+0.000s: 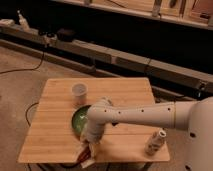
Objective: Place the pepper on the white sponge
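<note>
My white arm (135, 114) reaches from the right across the wooden table (55, 135) and bends down to its front edge. My gripper (88, 149) hangs low over the front edge, just in front of the green plate. A small reddish shape (90, 150) shows at the gripper; it may be the pepper, but I cannot tell. A pale whitish patch (85, 160) lies right under the gripper at the table's edge; it may be the white sponge, mostly hidden by the gripper.
A white cup (79, 92) stands upright at the back left of the table. A green plate (78, 120) lies mid-table, partly under my arm. A white bottle (155, 142) stands at the front right. Shelves and cables run behind the table.
</note>
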`<action>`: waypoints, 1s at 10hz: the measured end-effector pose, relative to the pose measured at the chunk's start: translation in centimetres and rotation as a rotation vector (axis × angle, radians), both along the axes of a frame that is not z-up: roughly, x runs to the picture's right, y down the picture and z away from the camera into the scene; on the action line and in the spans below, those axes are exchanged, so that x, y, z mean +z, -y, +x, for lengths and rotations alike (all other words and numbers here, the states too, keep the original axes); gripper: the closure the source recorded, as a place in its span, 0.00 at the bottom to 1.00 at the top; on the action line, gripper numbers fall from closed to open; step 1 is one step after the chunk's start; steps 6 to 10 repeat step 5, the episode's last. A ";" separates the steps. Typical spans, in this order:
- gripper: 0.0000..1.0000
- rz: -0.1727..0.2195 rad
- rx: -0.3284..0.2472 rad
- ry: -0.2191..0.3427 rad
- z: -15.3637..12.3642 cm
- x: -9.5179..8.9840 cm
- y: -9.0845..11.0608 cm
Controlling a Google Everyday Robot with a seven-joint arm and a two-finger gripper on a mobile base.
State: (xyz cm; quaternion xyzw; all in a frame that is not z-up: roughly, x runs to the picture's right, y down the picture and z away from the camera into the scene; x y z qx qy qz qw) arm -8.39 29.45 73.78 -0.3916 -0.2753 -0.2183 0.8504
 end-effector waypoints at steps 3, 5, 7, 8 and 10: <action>0.36 0.012 -0.037 -0.008 0.8 0.0 1.2; 0.36 0.021 -0.059 0.004 0.6 -0.4 2.0; 0.36 0.021 -0.059 0.004 0.6 -0.4 2.0; 0.36 0.021 -0.059 0.004 0.6 -0.4 2.0; 0.36 0.021 -0.059 0.004 0.6 -0.4 2.0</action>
